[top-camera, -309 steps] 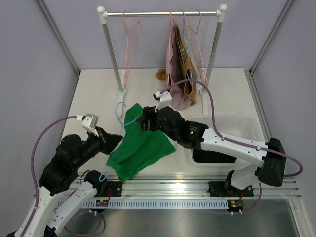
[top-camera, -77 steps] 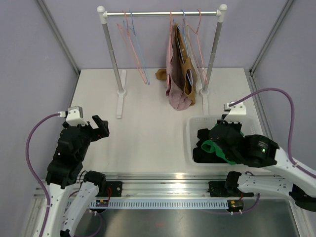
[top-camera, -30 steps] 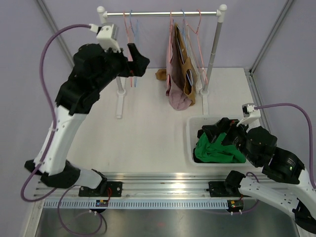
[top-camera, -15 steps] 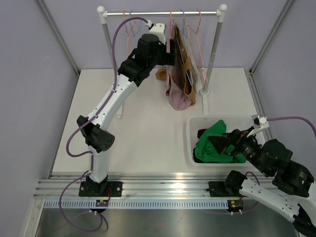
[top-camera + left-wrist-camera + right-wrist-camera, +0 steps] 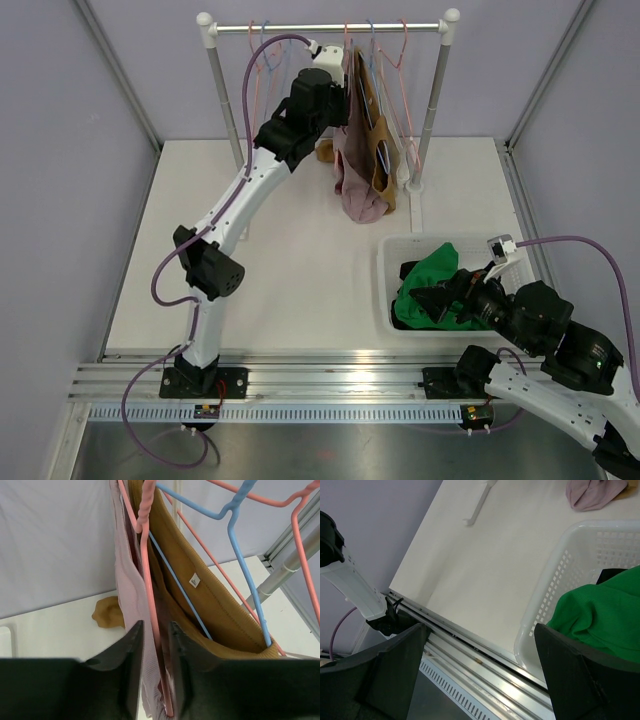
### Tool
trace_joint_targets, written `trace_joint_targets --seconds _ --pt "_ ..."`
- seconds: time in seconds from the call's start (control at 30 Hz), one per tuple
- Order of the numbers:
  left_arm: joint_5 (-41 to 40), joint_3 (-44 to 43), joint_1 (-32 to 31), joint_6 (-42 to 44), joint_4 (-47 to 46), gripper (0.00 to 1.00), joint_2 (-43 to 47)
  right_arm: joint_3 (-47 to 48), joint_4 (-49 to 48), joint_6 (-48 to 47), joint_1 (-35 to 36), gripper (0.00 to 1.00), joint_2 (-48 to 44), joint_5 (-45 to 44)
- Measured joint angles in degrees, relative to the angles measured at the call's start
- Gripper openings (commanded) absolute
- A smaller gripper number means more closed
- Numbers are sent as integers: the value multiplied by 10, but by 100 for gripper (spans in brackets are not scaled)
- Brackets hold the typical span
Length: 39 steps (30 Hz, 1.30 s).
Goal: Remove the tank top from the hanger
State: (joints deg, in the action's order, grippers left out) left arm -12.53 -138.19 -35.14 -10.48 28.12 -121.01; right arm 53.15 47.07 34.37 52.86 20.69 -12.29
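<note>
while the right arm idles over the white laundry basket [image 5: 450, 243] at the bench's [image 5: 300, 250] near right corner, where a green garment [image 5: 430, 275] lies heaped, the overhead view has the left arm stretched across to the clothes rack [image 5: 300, 28] along the far edge. its left gripper [image 5: 335, 78] is up against the pink tank top [image 5: 352, 175], which hangs from the rail beside a mustard-brown garment [image 5: 380, 140]. a small tan scrap [image 5: 325, 150] lies on the bench below. on the left wrist camera the left gripper [image 5: 156, 627] has its two fingers only a narrow slot apart. the pink hanger [image 5: 145, 540] wire and the edge of the pink tank top [image 5: 125, 595] run down through that slot, but i cannot tell whether the pads are biting or the wire is loose between them. the mustard-brown garment [image 5: 200, 605] hangs on a blue hanger [image 5: 235, 530] just to the right. on the right wrist camera the right gripper [image 5: 480, 630] is spread wide and holds nothing, above the laundry basket [image 5: 555, 580] rim and the green garment [image 5: 600, 615]. i judge the step to be the reach and grasp on the hanger. next, it calls for a sure pinch on this wire alone, then a lift to unhook it without dragging the neighbour.
</note>
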Motion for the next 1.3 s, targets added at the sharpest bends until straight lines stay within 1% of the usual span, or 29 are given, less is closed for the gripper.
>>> trace_joint_targets --seconds 0.03,0.07,0.1,0.17,0.2,0.27,0.57,0.77,0.93,1.03,1.23,1.3 --pt "1 0 1 1 0 40 -2 0 0 0 0 96 0 0" --pt "2 0 2 -1 0 40 -3 0 0 0 0 96 0 0" --pt "3 0 2 -4 0 32 -5 0 0 0 0 96 0 0" --pt "4 0 4 -4 -2 22 -7 0 0 0 0 96 -1 0" --pt "5 0 6 -7 -3 7 -8 0 0 0 0 96 -1 0" --pt "5 0 10 -8 -4 1 -9 0 0 0 0 96 -1 0" --pt "-4 3 19 -19 -4 0 -6 0 1 -1 0 96 -2 0" --pt "-21 20 16 -22 17 0 37 0 5 -1 0 96 -3 -1" --pt "-24 44 16 -29 28 0 105 2 9 -1 0 97 -5 -2" --pt "-27 90 16 -39 31 0 164 10 14 -5 0 97 -5 -2" --pt "-27 220 12 -67 31 0 276 50 28 -16 0 99 -5 -3" --pt "-27 278 5 -78 27 0 317 68 30 -21 0 99 -4 -4"
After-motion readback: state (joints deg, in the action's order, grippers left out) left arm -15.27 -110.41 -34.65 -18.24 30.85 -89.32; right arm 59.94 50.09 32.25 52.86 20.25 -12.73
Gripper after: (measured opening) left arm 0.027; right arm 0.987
